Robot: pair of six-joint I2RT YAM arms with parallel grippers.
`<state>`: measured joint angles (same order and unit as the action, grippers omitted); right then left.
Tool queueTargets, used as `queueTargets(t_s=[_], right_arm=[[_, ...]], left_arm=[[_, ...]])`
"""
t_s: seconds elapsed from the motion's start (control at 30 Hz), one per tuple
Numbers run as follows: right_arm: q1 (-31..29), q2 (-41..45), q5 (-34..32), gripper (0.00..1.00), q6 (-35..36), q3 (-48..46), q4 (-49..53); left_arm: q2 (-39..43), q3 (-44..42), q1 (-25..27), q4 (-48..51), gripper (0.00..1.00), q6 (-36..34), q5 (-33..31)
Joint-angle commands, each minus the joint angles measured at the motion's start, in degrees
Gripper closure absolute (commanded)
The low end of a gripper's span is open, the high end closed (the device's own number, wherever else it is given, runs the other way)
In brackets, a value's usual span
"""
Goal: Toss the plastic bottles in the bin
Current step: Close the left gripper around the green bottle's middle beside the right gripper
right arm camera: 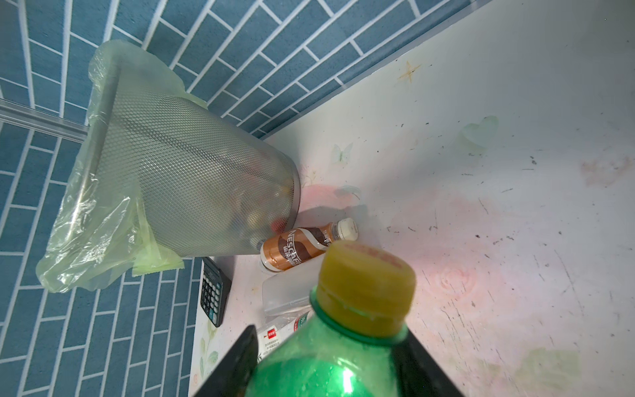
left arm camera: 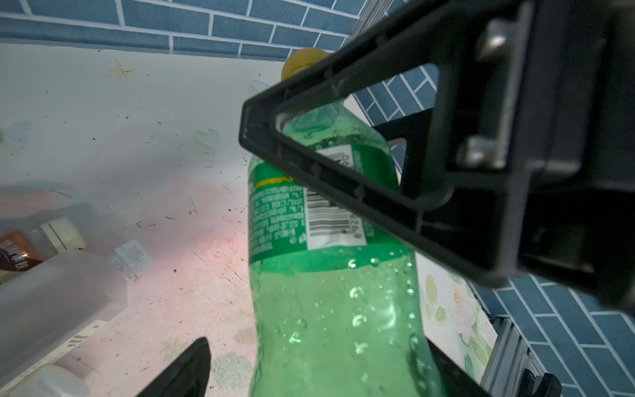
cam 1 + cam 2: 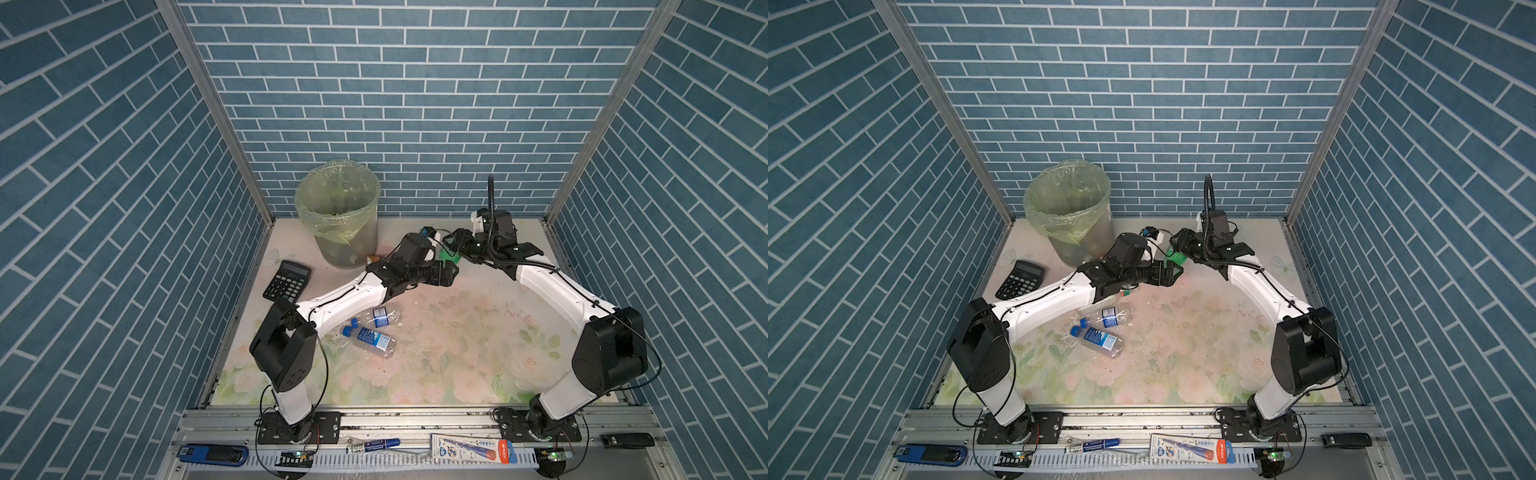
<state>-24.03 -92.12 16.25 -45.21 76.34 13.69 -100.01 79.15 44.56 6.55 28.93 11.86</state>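
My right pincer clenches the green bottle; my left pincer straddles its base, released. The bin, eleven o'clock in both top views, holds dim shapes.

Yellow-capped green bottle, blue brick-patterned walls, floral tabletop.

You see left gripper and right gripper close together at green bottle, bin to its left, two clear bottles lying mid-table, calculator near bin.
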Motion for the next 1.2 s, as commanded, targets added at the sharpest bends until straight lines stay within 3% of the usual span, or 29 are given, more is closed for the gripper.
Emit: queueTargets(t_s=[0.0, 0.13, 0.33, 0.7, 0.83, 1.17], right_arm=[[0.2, -0.4, 1.2, 0.55, -1.9, 2.6, -1.8], [0.2, -0.1, 1.3, 0.55, -2.0, 2.3, -2.2], [0.2, 0.1, 1.9, 0.56, -2.2, 1.8, -2.6], [0.2, 1.2, 2.1, 0.55, -2.4, 0.1, -3.1], [0.4, 2.0, 1.9, 0.47, -2.1, 0.0, -2.6], [1.6, 4.6, 0.7, 0.27, 0.6, 0.2, 0.3]], left_arm=[[-0.6, 0.1, 0.1, -0.2, 0.12, -0.1, 0.4], [-0.8, 0.4, 0.1, 0.0, 0.17, -0.2, 0.7], [-0.5, 0.1, 0.0, -0.2, 0.14, 0.1, 0.3], [-0.8, -0.5, 0.0, -2.1, 0.4, 1.2, 1.5], [-0.6, -0.6, -0.1, -1.8, 0.47, 1.2, 1.7], [1.7, -1.4, -1.7, 0.8, 0.48, -0.2, 0.6]])
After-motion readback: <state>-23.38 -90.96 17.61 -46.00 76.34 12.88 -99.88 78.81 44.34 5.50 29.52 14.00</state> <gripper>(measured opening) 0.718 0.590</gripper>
